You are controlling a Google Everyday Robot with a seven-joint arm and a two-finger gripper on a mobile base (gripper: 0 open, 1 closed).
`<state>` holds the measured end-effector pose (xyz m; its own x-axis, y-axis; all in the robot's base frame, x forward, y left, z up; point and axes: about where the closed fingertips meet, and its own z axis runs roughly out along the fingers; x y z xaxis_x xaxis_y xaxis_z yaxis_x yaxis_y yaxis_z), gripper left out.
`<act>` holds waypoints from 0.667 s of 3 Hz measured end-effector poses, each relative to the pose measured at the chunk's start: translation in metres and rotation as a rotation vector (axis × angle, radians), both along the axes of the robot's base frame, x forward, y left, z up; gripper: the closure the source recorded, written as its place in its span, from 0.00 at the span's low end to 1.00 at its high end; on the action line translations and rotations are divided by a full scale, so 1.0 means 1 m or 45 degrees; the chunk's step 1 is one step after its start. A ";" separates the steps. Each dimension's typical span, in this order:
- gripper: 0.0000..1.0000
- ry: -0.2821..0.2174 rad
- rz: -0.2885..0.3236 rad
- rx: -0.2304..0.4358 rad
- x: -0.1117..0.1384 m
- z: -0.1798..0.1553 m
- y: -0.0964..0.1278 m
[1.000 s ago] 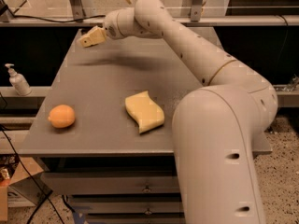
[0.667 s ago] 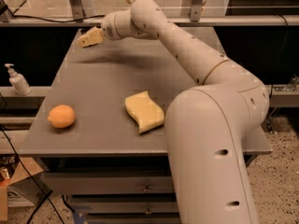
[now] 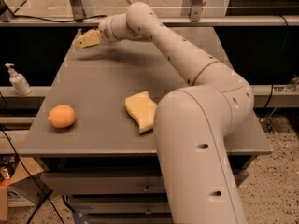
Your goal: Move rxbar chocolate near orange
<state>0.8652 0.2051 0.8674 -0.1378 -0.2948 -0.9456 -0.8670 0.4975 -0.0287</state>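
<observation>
My gripper (image 3: 87, 38) hangs over the far left corner of the grey table (image 3: 107, 83), at the end of my outstretched arm. I cannot tell whether it is wide, narrow or holding anything. The orange (image 3: 61, 116) sits near the table's front left edge, well apart from my gripper. A pale yellow sponge (image 3: 140, 110) lies to the right of the orange.

Readable text, labels, brands, numbers: none. I am finding nothing legible on any surface.
Gripper (image 3: 88, 38): I am seeing it hovering over the far left corner of the table (image 3: 107, 78) (tan, at the end of the outstretched arm), and it is showing no marking I can read.
Pump bottle (image 3: 18, 80), left of the table: any print is proving too small to tell.
</observation>
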 end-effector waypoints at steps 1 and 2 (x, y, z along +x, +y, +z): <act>0.00 0.034 -0.001 -0.007 0.005 -0.012 0.006; 0.00 0.065 -0.002 -0.024 0.007 -0.023 0.010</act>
